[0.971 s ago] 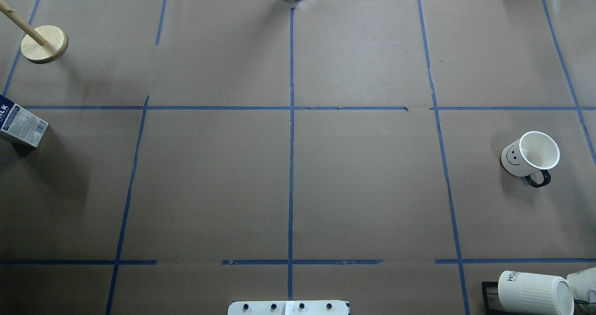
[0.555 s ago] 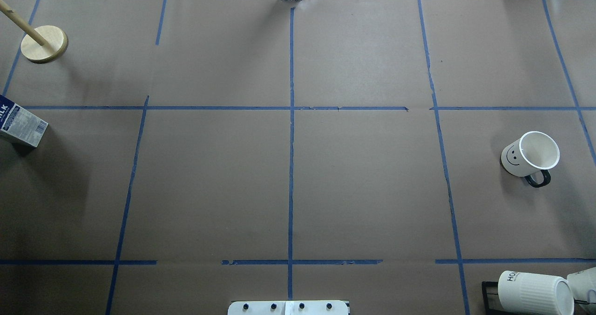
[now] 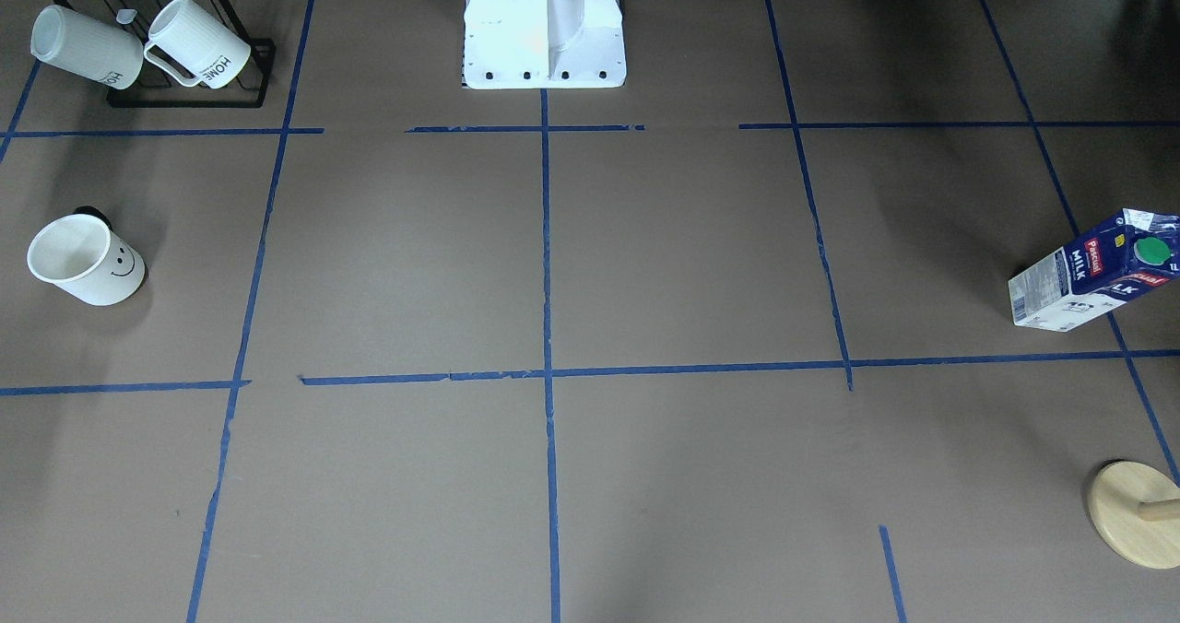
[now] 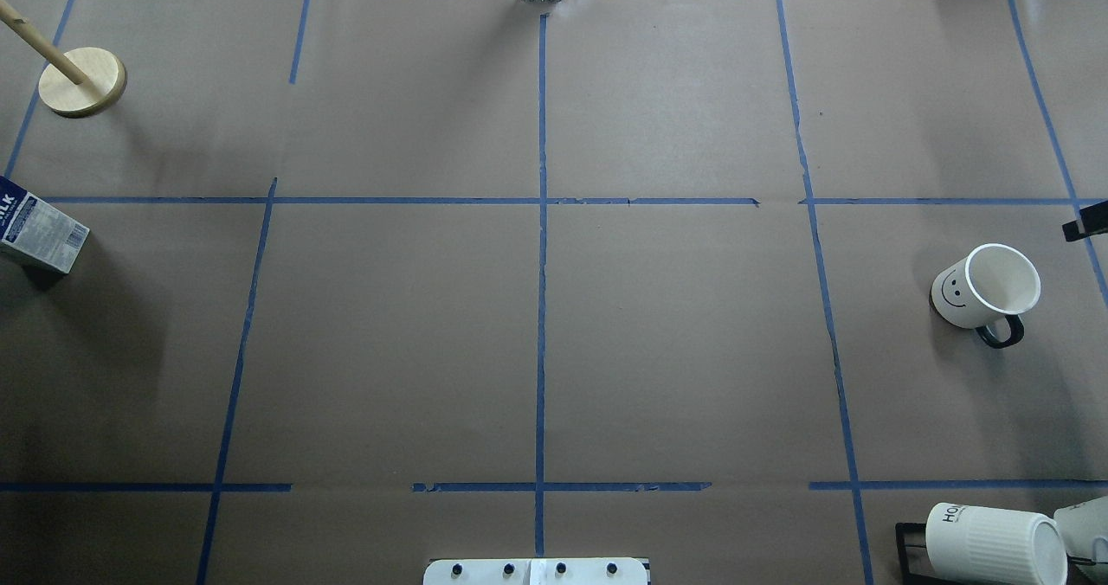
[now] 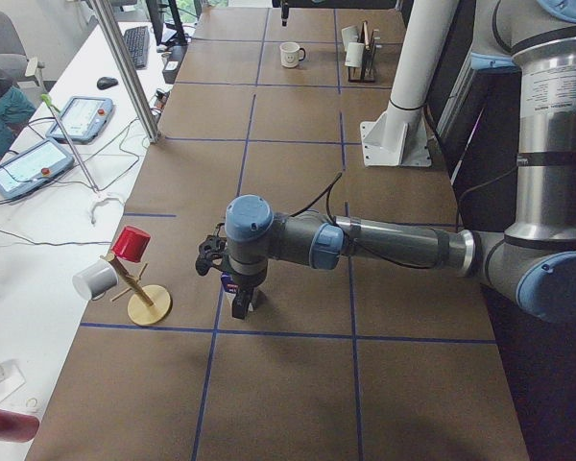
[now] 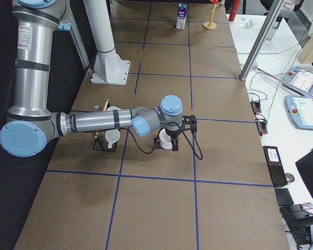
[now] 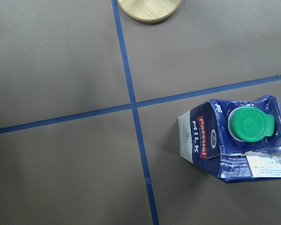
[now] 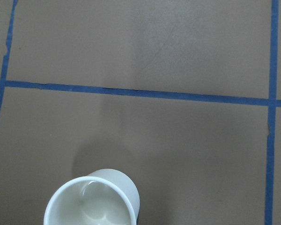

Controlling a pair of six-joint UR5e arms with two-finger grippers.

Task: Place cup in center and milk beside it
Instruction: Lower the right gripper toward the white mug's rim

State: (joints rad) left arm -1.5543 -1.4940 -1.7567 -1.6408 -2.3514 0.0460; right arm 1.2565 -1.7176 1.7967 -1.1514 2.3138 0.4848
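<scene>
The cup (image 4: 987,286), a white mug with a smiley face and a black handle, stands upright at the table's right; it also shows in the front view (image 3: 85,260) and the right wrist view (image 8: 91,199). The milk (image 3: 1092,271) stands at the far left edge (image 4: 39,234), green cap up (image 7: 248,124). The center crossing (image 4: 542,201) is bare. My left gripper (image 5: 238,305) hangs over the milk. My right gripper (image 6: 173,145) hangs over the cup (image 6: 166,139). I cannot tell whether either gripper is open or shut.
A black rack with two ribbed "HOME" mugs (image 3: 184,47) stands at the near right corner (image 4: 995,542). A wooden stand (image 4: 82,81) stands beyond the milk, with a red and a white cup on it (image 5: 125,254). The robot's white base (image 3: 544,42) is at the near middle edge.
A black part of the right gripper has come into the overhead view at its right edge, above the cup. The cup and the milk have not moved.
</scene>
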